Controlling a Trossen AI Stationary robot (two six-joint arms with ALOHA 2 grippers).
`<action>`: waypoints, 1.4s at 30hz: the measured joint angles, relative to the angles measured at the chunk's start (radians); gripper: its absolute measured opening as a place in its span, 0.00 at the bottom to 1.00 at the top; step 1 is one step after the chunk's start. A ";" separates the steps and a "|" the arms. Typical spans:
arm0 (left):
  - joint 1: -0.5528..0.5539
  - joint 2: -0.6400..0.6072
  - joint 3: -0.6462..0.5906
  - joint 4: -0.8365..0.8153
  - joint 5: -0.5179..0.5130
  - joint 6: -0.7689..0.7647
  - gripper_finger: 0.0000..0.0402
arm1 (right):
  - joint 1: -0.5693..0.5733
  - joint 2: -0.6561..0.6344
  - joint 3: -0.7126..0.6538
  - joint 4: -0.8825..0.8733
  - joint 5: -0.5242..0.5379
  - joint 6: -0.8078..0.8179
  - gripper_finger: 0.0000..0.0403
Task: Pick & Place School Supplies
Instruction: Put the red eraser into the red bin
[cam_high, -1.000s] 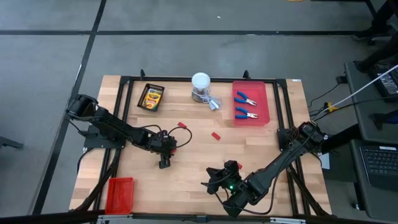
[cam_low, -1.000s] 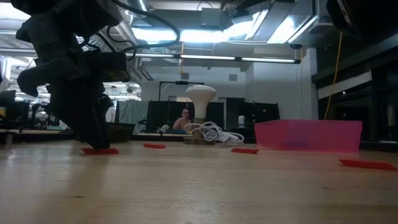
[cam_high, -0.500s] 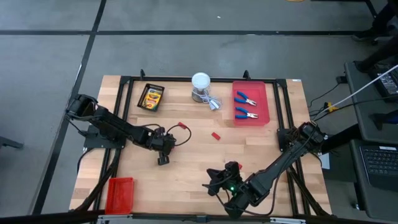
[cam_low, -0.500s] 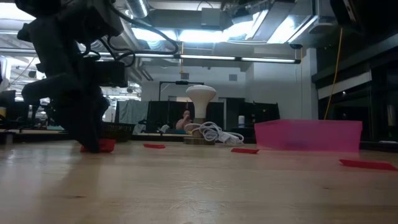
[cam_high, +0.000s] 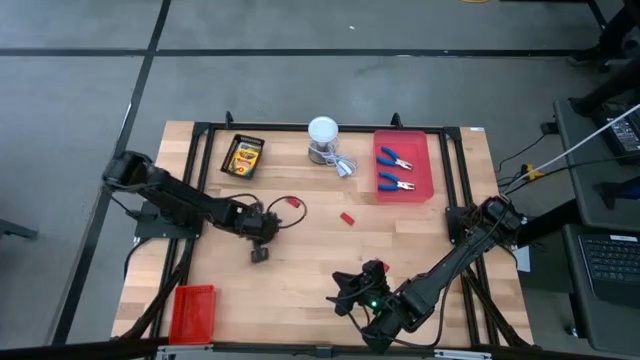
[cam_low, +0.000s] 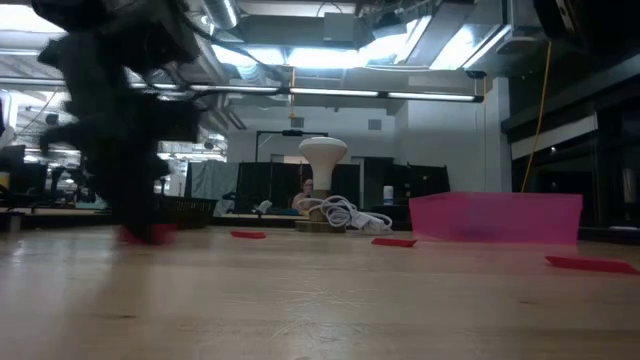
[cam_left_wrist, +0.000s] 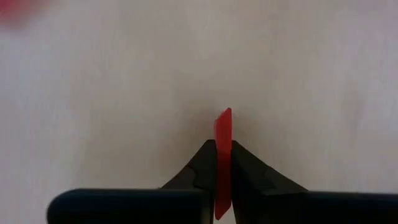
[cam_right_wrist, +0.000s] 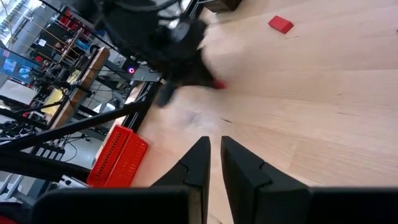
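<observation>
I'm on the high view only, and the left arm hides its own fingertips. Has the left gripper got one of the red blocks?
Observer: Yes. In the left wrist view, the left gripper is shut on a thin red block.
Operator: How does it sit in the grip?
Observer: Edge-on, pinched between the two tips, with part of it sticking out past them.
Operator: And the right gripper, is it carrying anything?
Observer: No. In its wrist view, the right gripper has a narrow gap between its fingers with nothing in it, and it points across the table.
</observation>
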 joint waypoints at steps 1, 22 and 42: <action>-0.005 -0.035 0.004 -0.068 0.064 -0.005 0.04 | 0.000 0.000 0.000 0.001 0.000 0.000 0.11; -0.712 -0.510 0.098 -0.389 0.335 -0.554 0.04 | 0.002 0.000 0.000 -0.006 0.046 -0.004 0.11; -0.922 -0.240 0.098 -0.264 0.194 -0.609 0.09 | 0.002 0.000 0.000 -0.006 0.040 -0.002 0.11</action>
